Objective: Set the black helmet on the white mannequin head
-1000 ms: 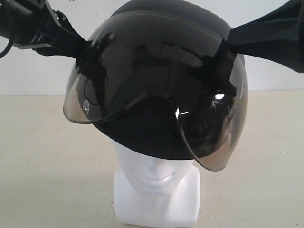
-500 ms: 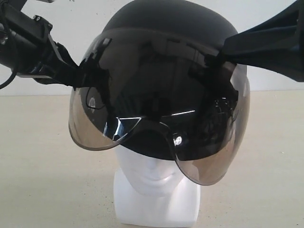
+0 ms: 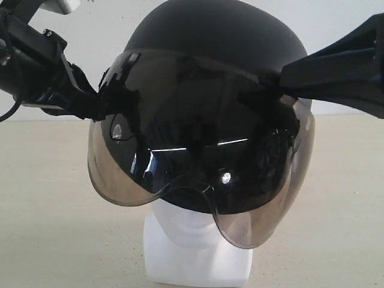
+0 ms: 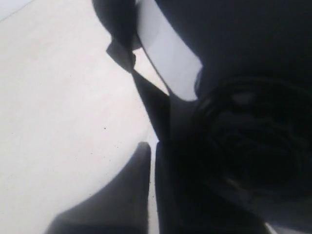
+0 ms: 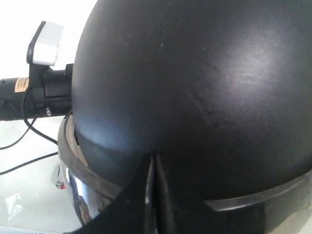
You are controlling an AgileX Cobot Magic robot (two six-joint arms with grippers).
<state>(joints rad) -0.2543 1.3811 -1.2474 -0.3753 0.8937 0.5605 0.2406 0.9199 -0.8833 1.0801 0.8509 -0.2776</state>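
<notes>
The black helmet [image 3: 216, 42] sits low over the white mannequin head [image 3: 198, 258]. Its smoky visor [image 3: 180, 168] hides the face, so only the chin and blocky neck base show. My left gripper [image 3: 103, 99] is shut on the helmet's side at the visor's upper corner. My right gripper [image 3: 282, 81] is shut on the opposite side. The left wrist view shows that gripper [image 4: 152, 151] beside the helmet's dark inside [image 4: 253, 141]. The right wrist view shows the right gripper [image 5: 152, 195] with fingers pressed together at the rim of the matte shell [image 5: 195, 87].
The head stands on a pale beige table [image 3: 54, 210] in front of a white wall [image 3: 336, 24]. The left arm's wrist with its white camera block [image 5: 46, 44] and trailing cables shows behind the helmet in the right wrist view.
The helmet has come down and tipped forward over the head. The visor now covers the mouth that showed a second ago. Both grippers moved down with it, still holding.
</notes>
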